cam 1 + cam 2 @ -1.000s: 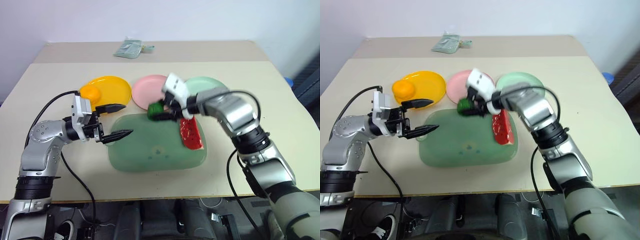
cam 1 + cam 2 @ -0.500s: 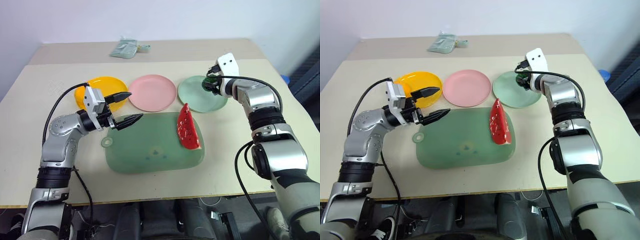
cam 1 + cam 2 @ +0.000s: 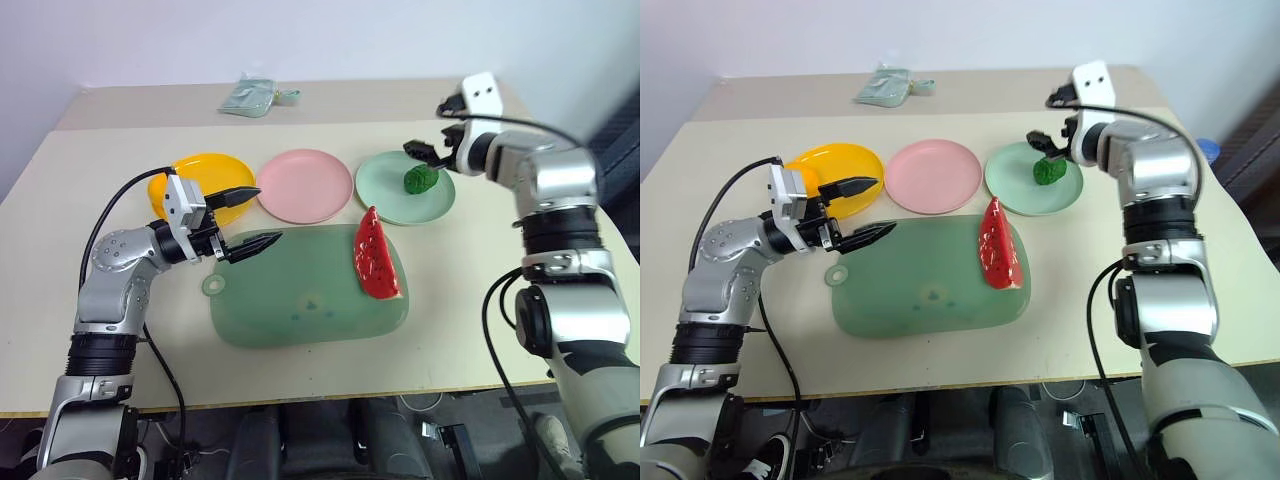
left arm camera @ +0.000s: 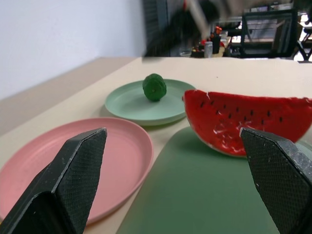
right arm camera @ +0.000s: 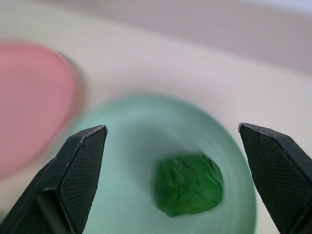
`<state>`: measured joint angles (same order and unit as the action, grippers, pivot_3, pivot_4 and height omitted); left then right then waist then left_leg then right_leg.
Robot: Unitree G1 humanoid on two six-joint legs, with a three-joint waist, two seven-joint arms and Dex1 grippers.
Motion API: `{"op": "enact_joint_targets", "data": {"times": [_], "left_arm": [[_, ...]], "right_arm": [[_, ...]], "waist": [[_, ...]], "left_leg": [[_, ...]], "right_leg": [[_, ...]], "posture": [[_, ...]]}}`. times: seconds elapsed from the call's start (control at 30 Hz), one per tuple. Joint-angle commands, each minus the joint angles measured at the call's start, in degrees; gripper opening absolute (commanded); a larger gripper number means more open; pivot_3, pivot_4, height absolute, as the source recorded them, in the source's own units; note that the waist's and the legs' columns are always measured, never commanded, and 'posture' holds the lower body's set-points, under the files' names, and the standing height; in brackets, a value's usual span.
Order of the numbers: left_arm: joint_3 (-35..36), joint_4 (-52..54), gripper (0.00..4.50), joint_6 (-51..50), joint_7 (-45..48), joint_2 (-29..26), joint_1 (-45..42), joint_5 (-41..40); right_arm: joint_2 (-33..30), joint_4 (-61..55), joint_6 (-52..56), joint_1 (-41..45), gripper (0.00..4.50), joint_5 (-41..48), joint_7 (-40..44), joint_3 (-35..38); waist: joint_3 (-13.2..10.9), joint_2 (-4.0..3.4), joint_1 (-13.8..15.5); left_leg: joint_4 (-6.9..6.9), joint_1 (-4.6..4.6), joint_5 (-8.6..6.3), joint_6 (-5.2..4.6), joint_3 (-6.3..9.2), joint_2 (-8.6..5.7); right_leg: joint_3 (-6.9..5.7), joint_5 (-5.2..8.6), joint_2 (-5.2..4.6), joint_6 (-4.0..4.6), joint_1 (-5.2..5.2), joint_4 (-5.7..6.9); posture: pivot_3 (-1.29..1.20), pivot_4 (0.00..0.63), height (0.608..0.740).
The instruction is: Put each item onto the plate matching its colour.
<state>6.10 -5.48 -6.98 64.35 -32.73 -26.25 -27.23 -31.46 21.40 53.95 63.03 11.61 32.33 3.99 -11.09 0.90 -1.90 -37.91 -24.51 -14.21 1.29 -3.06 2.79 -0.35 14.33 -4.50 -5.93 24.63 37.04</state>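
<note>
A bumpy dark green lump lies on the mint green plate. My right gripper hangs open just above and behind it, holding nothing; in the right wrist view the lump sits below its spread fingers. The pink plate is bare. A red watermelon wedge rests on the right part of the pale green cutting mat. Over the mat's far left corner, my left gripper is open and empty, beside the yellow-orange plate. The orange fruit sits on that plate, partly hidden behind my left wrist.
A grey-green pouch lies at the back of the table. The three plates stand in a row behind the mat. Bare tabletop lies to the right of the mat and along the front edge.
My right gripper carried the green lump from over the mat to the mint plate, opened and released it, then drew away to the right. The left gripper has moved slightly back and to the right.
</note>
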Motion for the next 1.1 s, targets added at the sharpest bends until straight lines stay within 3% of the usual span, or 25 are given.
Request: {"op": "enact_joint_targets", "data": {"times": [0.03,0.13,0.23,0.5,0.7,0.9,1.03,1.1], "left_arm": [[1.7,2.6,4.5,-1.0,1.7,-1.1,0.7,-2.9],[1.7,2.4,4.5,-1.0,2.4,-1.2,0.8,-3.3],[1.2,1.2,4.5,-0.4,2.7,-0.9,0.2,-2.9],[0.8,-1.7,4.5,1.1,4.1,-0.5,-1.5,-2.1],[0.5,-1.6,4.5,1.2,4.5,-0.4,-0.8,-2.1],[0.5,-1.4,4.5,1.7,4.2,-0.3,-0.6,-1.8],[0.3,-0.4,4.5,1.5,3.8,-0.5,0.1,-1.6],[0.4,0.0,4.5,1.2,3.6,-0.7,0.2,-1.6]], "right_arm": [[-0.4,-16.3,20.1,-1.4,4.4,7.6,-0.2,4.6],[0.1,-25.8,32.6,-3.0,4.4,10.4,-1.8,6.1],[1.1,-32.7,38.2,-5.7,4.4,12.2,-3.9,4.8],[2.5,-42.7,38.5,-17.7,4.4,20.1,-11.9,2.6],[3.0,-43.6,38.5,-20.8,4.4,25.6,-17.0,2.7],[1.8,-45.9,38.5,-24.1,4.4,26.0,-19.6,-2.3],[3.4,-45.2,38.5,-23.8,4.4,27.4,-20.7,-1.3],[4.3,-45.3,38.5,-24.0,3.9,28.1,-21.4,-1.5]], "waist": [[0.0,0.02,0.2],[0.0,0.01,0.9],[0.0,0.03,1.2],[0.0,0.05,1.1],[0.0,0.06,1.1],[0.0,0.07,1.1],[0.0,0.06,1.1],[0.0,0.06,1.1]], "left_leg": [[-0.01,0.0,0.0,0.0,0.0,0.0],[-0.04,0.02,0.0,0.0,-0.01,0.0],[-0.05,0.01,0.0,0.0,0.0,-0.01],[-0.08,0.0,0.0,0.0,0.03,-0.05],[-0.07,0.01,0.0,-0.01,0.04,-0.03],[-0.07,0.0,0.0,-0.01,0.05,-0.04],[-0.07,0.0,0.0,-0.01,0.06,-0.03],[-0.07,0.01,0.0,-0.01,0.06,-0.03]], "right_leg": [[0.0,0.0,0.0,0.0,0.0,0.01],[0.0,0.0,-0.01,0.01,-0.01,0.04],[0.0,0.0,-0.02,0.02,-0.01,0.04],[-0.01,-0.01,-0.04,0.0,-0.05,0.01],[-0.01,0.0,-0.02,0.01,-0.05,0.01],[-0.01,0.0,-0.02,0.0,-0.05,-0.01],[-0.01,0.0,-0.01,0.0,-0.05,0.0],[-0.01,0.0,-0.01,0.01,-0.05,0.0]], "posture": [[0.0,0.15,0.74],[0.0,0.15,0.74],[0.0,0.15,0.74],[0.0,0.15,0.74],[0.0,0.15,0.74],[0.0,0.15,0.74],[0.0,0.15,0.74],[0.0,0.15,0.74]]}}
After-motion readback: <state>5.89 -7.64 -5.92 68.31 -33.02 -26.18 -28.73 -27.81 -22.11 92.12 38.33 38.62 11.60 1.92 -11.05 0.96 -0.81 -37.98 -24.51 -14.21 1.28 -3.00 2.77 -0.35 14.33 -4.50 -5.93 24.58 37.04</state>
